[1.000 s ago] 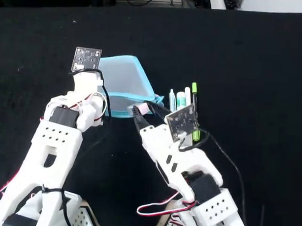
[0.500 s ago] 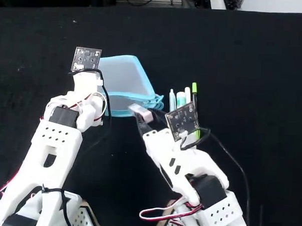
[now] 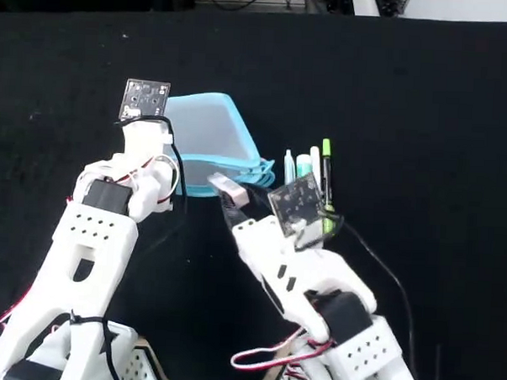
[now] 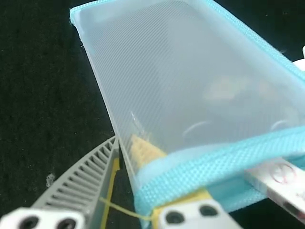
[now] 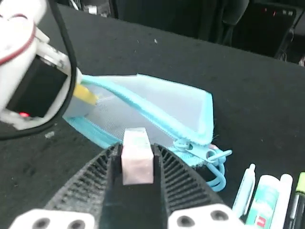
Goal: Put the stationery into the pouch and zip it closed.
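High view: a translucent light-blue mesh pouch [image 3: 207, 133] lies flat on the black counter [image 3: 426, 96]. The left pincer [image 3: 175, 185] is clamped on its near corner. The right pincer [image 3: 230, 197] grips a small pale pink block eraser [image 3: 228, 187], just on the robot's side of the zipper edge. A row of pens and markers [image 3: 309, 169] waits beside the pouch, on the right arm's side.

Left wrist view: the left pincer [image 4: 138, 191] pinches the blue zipper band. The eraser [image 4: 281, 183] sits close along that same edge.

Right wrist view: the eraser [image 5: 137, 152] sits tight between the fingers, long axis aimed at the pouch [image 5: 157, 107] straight ahead. The mouth looks slightly parted, with the zipper pull [image 5: 209, 155] off to one side. Judgement: the right arm is nearer, and the eraser must go forward over the near lip.
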{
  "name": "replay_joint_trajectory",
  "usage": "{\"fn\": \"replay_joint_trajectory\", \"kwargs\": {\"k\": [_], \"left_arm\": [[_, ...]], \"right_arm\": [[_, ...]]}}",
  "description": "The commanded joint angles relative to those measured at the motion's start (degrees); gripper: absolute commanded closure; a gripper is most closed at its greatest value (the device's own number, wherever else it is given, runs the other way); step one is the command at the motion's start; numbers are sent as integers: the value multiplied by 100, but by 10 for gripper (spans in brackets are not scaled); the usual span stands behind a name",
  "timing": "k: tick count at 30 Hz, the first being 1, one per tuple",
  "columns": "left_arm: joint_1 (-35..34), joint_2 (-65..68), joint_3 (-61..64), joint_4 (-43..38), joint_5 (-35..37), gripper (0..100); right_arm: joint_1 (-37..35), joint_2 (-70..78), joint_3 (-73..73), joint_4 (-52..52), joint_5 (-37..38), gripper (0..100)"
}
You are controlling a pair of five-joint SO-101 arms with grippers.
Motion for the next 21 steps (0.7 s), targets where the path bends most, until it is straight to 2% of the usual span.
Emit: {"fn": "replay_joint_trajectory", "kwargs": {"k": [1,7,12,15,18,21], "left_arm": [[48,132,312,26,44,970],[48,105,321,26,44,970],[75,123,321,26,44,970],[75,97,330,26,44,970],[57,88,338,26,44,970],[57,88,338,26,44,970]], "right_arm": [[-105,646,-224,-431,-527,988],[-334,1262,-585,-536,-730,987],[-334,1956,-620,-1284,-730,981],[-457,2299,-725,-1415,-756,903],[-967,2343,-875,-1116,-738,812],[-1275,2158,-998,-756,-730,773]]}}
